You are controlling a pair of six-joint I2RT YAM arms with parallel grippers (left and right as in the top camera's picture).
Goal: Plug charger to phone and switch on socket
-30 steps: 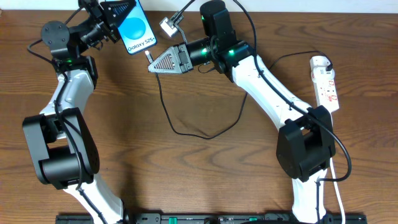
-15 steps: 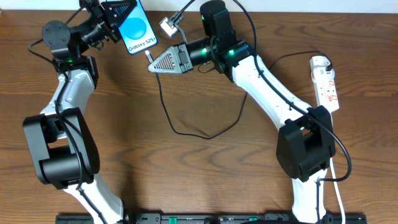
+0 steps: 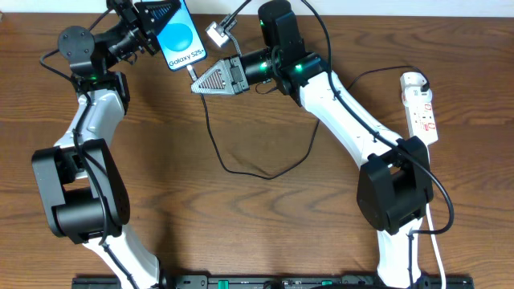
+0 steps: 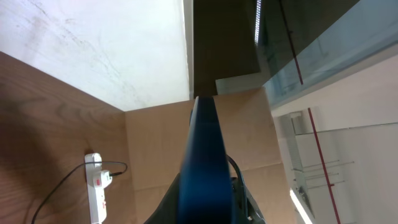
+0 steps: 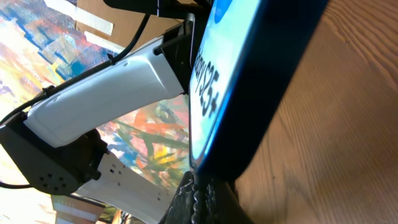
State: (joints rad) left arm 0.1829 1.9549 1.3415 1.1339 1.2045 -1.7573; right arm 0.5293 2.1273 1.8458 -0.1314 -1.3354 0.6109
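My left gripper (image 3: 154, 18) is shut on the phone (image 3: 180, 36) and holds it up at the table's far left, blue screen facing up. In the left wrist view the phone (image 4: 202, 162) shows edge-on between the jaws. My right gripper (image 3: 194, 83) is shut on the charger's plug end (image 3: 191, 71), just below the phone's lower edge. The right wrist view shows the phone (image 5: 224, 68) very close above the shut fingers (image 5: 205, 196); the plug itself is hidden there. The black charger cable (image 3: 210, 132) hangs down and loops across the table. The socket (image 3: 422, 104) lies at the far right.
The wooden table (image 3: 265, 233) holds the cable loop (image 3: 257, 174) in its middle. The socket also shows in the left wrist view (image 4: 96, 196) with a black lead in it. A small grey camera is mounted on the right arm. The white left arm (image 5: 112, 87) shows in the left part of the right wrist view.
The left gripper has shifted the phone slightly to the right, closer to the right gripper and the plug. The right arm has stayed in place.
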